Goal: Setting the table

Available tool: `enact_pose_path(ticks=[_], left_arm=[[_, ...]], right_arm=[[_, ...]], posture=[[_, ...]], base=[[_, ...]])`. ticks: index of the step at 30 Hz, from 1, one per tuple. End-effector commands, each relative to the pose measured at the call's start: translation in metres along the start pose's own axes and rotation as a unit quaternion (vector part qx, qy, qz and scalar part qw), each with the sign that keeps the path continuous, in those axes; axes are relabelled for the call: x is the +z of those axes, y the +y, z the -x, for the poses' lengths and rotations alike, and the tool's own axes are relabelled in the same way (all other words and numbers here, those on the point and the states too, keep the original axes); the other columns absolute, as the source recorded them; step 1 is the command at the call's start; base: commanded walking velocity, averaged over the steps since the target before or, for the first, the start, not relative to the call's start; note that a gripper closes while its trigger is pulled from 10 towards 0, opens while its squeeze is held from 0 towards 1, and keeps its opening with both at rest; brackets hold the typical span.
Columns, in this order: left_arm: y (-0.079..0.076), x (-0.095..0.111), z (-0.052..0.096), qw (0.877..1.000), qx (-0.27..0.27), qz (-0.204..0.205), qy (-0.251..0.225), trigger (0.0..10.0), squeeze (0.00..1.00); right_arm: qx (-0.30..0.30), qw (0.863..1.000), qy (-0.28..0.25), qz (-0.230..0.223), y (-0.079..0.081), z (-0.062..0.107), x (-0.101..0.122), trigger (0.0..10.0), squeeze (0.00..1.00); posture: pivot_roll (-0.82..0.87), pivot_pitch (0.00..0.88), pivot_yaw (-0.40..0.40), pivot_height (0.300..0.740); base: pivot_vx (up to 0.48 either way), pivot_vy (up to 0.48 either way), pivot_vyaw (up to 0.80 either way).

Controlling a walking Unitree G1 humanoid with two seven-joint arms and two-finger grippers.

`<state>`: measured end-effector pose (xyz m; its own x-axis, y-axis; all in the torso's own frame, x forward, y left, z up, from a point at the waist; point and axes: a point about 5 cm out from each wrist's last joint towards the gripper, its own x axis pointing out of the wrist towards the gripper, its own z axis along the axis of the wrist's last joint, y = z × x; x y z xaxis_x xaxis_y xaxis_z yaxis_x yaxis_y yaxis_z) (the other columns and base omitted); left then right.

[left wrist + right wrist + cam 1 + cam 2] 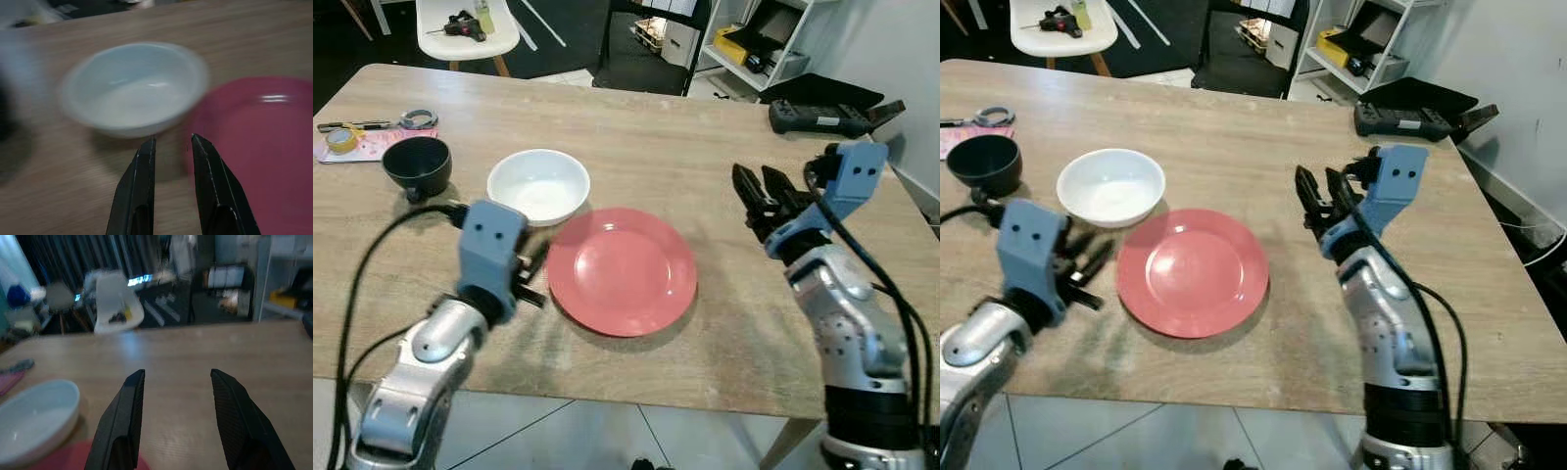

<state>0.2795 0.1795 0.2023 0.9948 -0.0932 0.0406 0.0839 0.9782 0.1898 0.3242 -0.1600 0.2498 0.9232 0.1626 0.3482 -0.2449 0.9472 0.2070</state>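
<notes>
The left gripper (172, 142), fingers slightly apart, points at the white bowl (539, 185) and red plate (622, 269); the right gripper (177, 377) hovers open above the desk (705, 157).

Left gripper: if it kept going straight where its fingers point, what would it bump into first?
Probably the white bowl. The left gripper points at the bowl's near side, right beside the pink plate; depth is unclear, so it might clip the plate's edge.
</notes>
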Motion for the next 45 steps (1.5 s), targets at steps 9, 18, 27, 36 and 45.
enact_pose_path(ticks=[9,18,27,36,45], left_arm=[[0.078,-0.016,0.02,0.949,0.31,-0.058,0.031,10.0,0.0],[0.093,-0.02,-0.004,0.953,0.286,0.1,0.023,10.0,0.0],[0.091,-0.014,-0.045,0.948,0.279,0.154,0.011,10.0,1.0],[0.089,-0.004,-0.073,0.955,0.247,0.166,0.012,10.0,0.0],[0.064,0.005,-0.085,0.972,0.19,0.139,-0.003,10.0,0.0]], right_arm=[[-0.061,0.998,-0.006,0.033,-0.018,-0.001,-0.01,10.0,0.0],[-0.067,0.996,-0.025,0.048,-0.021,-0.007,-0.006,10.0,0.0],[-0.093,0.993,-0.037,0.061,-0.032,-0.008,0.0,10.0,0.0],[-0.123,0.987,-0.053,0.093,-0.047,-0.003,0.014,10.0,0.0],[-0.131,0.985,-0.051,0.095,-0.05,0.002,0.015,10.0,0.0]], posture=[[0.11,0.118,0.003,0.74],[0.12,0.115,-0.012,0.74],[0.08,0.157,-0.008,0.74],[0.03,0.213,0.016,0.74],[0.01,0.219,0.034,0.74]], base=[[0.0,0.0,0.0],[0.0,0.0,0.0],[0.0,0.0,0.0],[0.0,0.0,0.0],[0.0,0.0,0.0]])
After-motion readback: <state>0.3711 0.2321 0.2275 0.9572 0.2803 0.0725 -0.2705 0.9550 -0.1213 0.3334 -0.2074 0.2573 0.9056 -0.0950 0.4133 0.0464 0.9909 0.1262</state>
